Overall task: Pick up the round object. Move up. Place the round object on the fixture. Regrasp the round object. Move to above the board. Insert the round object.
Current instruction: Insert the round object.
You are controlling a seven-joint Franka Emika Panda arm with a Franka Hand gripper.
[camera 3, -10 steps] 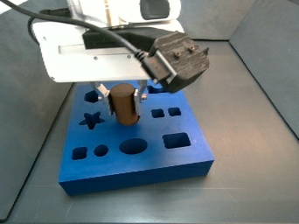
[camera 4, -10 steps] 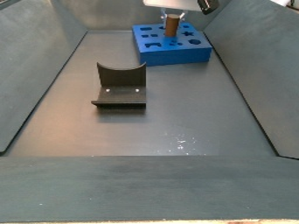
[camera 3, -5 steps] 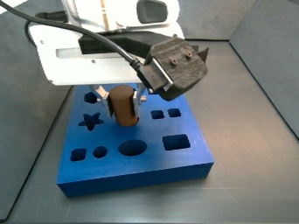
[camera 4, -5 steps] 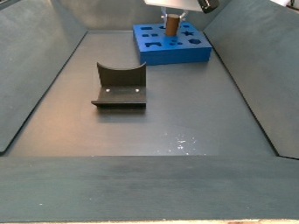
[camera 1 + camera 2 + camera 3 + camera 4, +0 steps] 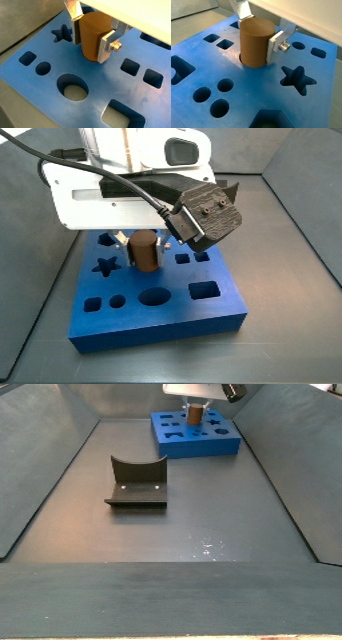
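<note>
My tool [image 5: 259, 41] has come down since a second ago: the round object [image 5: 255, 42], upright and clenched between my silver plates, now has its lower end entering a round hole in the board [image 5: 211, 75], where before it hung higher. I judge insertion is under way. The fixture [image 5: 135, 483] stands empty, well apart. I can read no writing anywhere.

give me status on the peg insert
Gripper over the board, shut on the round object. Peg upright, lower end entering a round hole. Nothing in the way.
</note>
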